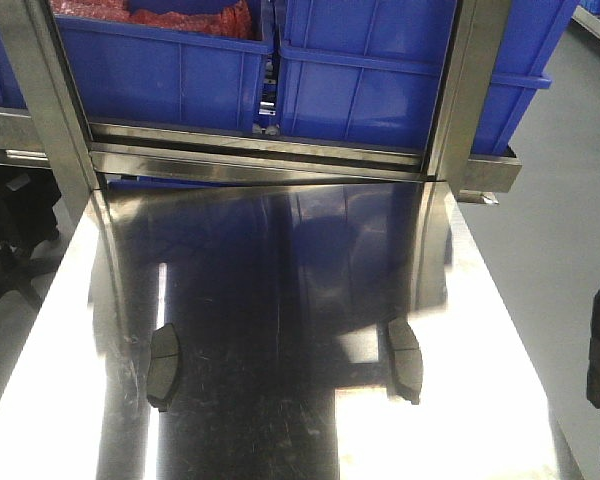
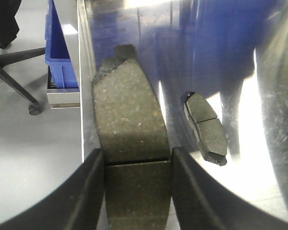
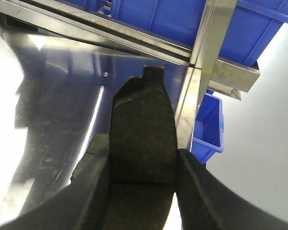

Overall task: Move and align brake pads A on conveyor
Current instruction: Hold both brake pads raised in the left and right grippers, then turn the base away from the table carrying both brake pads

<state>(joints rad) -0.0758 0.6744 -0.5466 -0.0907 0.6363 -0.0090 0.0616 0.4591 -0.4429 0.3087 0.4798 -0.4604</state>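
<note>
Counter: mirror-bright steel, near edge cut off.
Blue bins: on a rack behind the counter, tops out of frame.
Left gripper: only in its own wrist view, clamped on first held brake pad, whose lower end is cropped.
Right gripper: only in its own wrist view, clamped on second held brake pad. The dark shape beneath is unidentifiable.
Left loose brake pad and right loose brake pad: flat on the counter, well apart. Only the front view shows both.

Open steel table; blue bins behind.
</note>
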